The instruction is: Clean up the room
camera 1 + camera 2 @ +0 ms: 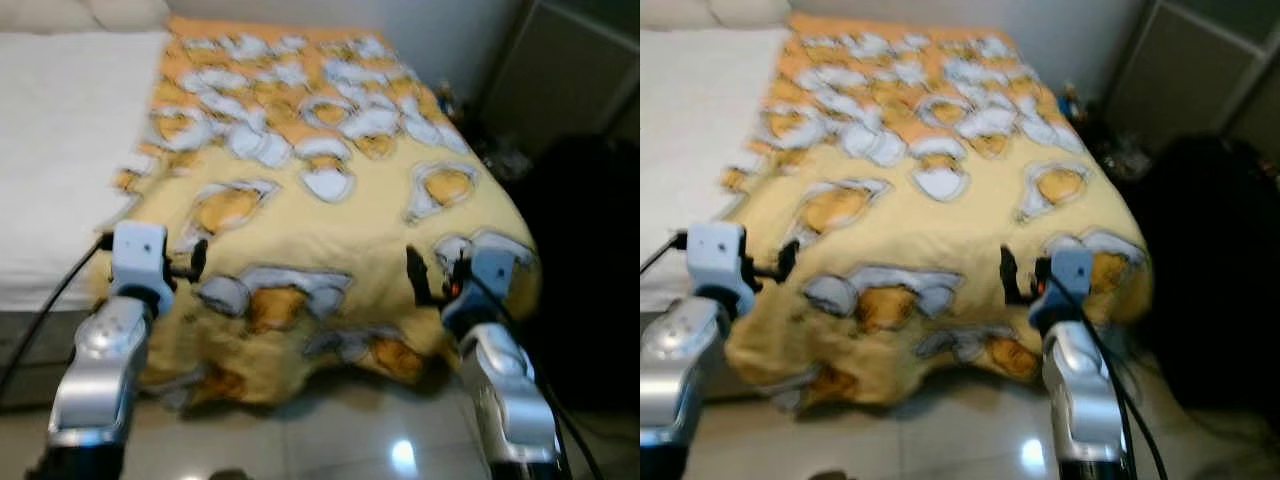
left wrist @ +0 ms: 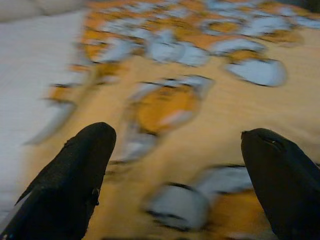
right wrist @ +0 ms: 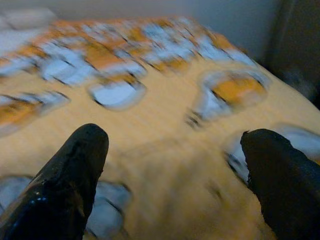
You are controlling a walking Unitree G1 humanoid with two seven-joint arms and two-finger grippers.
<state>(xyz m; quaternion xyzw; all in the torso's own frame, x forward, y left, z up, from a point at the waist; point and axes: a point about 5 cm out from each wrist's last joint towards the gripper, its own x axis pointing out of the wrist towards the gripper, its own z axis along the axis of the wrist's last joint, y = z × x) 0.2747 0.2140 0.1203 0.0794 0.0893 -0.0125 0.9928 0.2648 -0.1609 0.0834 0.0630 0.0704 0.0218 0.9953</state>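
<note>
Both jaws are standing wide and empty over the blanket [image 1: 330, 200]. It is lying crooked on the bed [image 1: 50, 150], so tidying is only beginning.

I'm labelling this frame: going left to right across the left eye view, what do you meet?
White sheet → left gripper → yellow patterned blanket → right gripper → dark furniture.

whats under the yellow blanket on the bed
The yellow blanket lies over a white sheet, bare on the robot's left. Its near edge hangs toward the tiled floor. The bed frame and anything beneath the blanket are covered, so that cannot be told.
</note>
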